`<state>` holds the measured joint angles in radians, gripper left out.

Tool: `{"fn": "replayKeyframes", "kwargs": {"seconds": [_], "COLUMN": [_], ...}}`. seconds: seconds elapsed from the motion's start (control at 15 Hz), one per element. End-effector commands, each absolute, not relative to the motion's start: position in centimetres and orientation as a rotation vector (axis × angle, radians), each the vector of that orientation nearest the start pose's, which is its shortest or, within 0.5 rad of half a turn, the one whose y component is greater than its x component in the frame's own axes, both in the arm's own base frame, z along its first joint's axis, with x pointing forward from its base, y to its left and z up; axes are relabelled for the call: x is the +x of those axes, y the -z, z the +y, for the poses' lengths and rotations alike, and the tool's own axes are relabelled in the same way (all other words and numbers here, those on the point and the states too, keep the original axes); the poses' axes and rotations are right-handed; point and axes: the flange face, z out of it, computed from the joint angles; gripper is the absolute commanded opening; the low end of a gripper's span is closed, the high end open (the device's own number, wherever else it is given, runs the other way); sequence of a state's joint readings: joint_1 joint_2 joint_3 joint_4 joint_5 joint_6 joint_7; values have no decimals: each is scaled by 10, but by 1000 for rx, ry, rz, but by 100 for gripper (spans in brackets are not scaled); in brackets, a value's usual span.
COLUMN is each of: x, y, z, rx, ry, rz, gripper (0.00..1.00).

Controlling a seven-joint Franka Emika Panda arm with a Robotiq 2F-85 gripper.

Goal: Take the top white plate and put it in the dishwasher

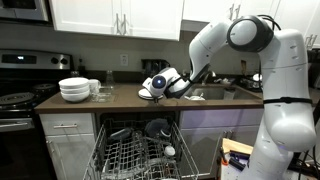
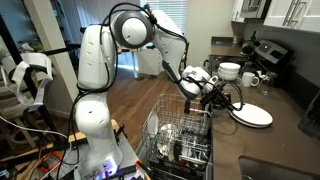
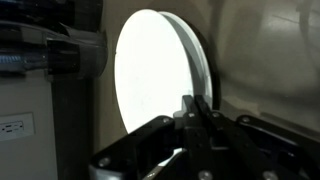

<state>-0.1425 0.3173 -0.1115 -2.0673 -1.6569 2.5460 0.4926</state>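
My gripper is shut on the rim of the top white plate, which fills the middle of the wrist view. In both exterior views the gripper holds the plate low over the dark countertop. I cannot tell if the plate touches the counter. The dishwasher stands open below the counter, its grey wire rack pulled out with a few dark and white dishes in it.
A stack of deeper white bowls and mugs stand on the counter near the stove. A sink is set in the counter by the arm. Upper cabinets hang overhead.
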Motion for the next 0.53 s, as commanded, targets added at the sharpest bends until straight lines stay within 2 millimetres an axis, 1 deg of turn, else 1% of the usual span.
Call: {"fn": "replayKeyframes", "kwargs": {"seconds": [0.0,0.27,0.47], "x": [577,576,575], "y": [-295,-302,-305], "z": [-125,-113,-108], "rx": [2035,2043,2051], "ry": [-261,-268,-264], "rz": [756,752,745], "gripper": [2,2,2]}}
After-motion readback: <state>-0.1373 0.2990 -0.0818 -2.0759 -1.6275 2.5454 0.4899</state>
